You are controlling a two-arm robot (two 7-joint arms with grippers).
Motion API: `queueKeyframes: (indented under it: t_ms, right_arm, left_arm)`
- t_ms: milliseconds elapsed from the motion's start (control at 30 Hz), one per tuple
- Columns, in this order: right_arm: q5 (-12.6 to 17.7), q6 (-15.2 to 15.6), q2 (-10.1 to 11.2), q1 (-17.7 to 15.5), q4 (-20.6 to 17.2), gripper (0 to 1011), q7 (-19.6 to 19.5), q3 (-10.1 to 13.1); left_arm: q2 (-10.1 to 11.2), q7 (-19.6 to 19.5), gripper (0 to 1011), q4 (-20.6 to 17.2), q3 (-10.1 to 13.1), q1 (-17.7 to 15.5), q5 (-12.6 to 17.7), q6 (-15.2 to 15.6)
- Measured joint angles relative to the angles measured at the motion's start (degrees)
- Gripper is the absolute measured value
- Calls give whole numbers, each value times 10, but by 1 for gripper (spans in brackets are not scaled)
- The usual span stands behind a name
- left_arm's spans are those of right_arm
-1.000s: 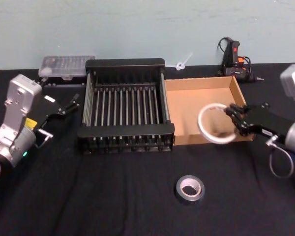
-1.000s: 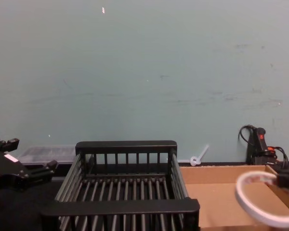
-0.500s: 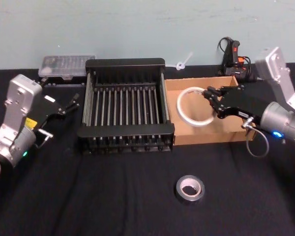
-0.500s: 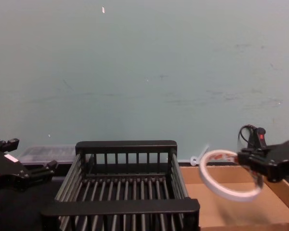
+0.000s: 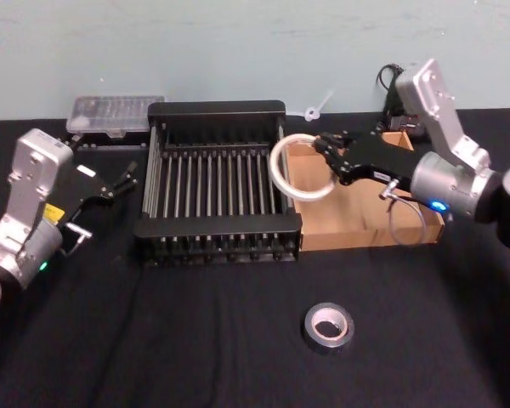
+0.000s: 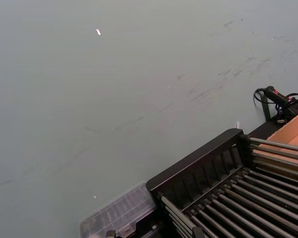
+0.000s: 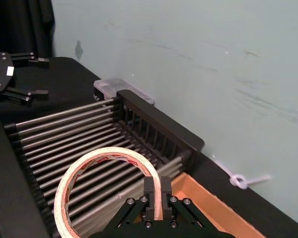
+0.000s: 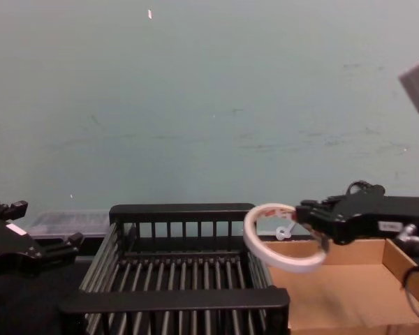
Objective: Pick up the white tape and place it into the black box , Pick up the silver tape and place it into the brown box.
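One white tape (image 5: pixel 299 167) pinched in right hand (image 5: pixel 330 158) over black box (image 5: pixel 217 182) rim, silver tape (image 5: pixel 328 326) nr

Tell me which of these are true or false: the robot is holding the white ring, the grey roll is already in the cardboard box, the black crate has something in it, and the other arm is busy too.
1. The right gripper holds the white tape. True.
2. The silver tape is already in the brown box. False: it lies on the black cloth in front of both boxes.
3. The black box already has a roll in it. False: its slatted bottom is bare; the white tape hangs in the air over its right rim, not yet released.
4. The left gripper is carrying something. False: it is open and holds nothing, left of the black box.
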Motion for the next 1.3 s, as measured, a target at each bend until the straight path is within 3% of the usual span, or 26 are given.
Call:
queueKeyframes:
  t_ms: [733, 1300]
  right_arm:
    - [-24, -39, -86, 95, 132, 86, 39, -52]
    - [-25, -41, -89, 99, 139, 87, 39, -53]
  left_arm:
    - [0, 0, 1001, 0, 0, 0, 0, 0]
    - [0, 0, 1002, 0, 0, 0, 0, 0]
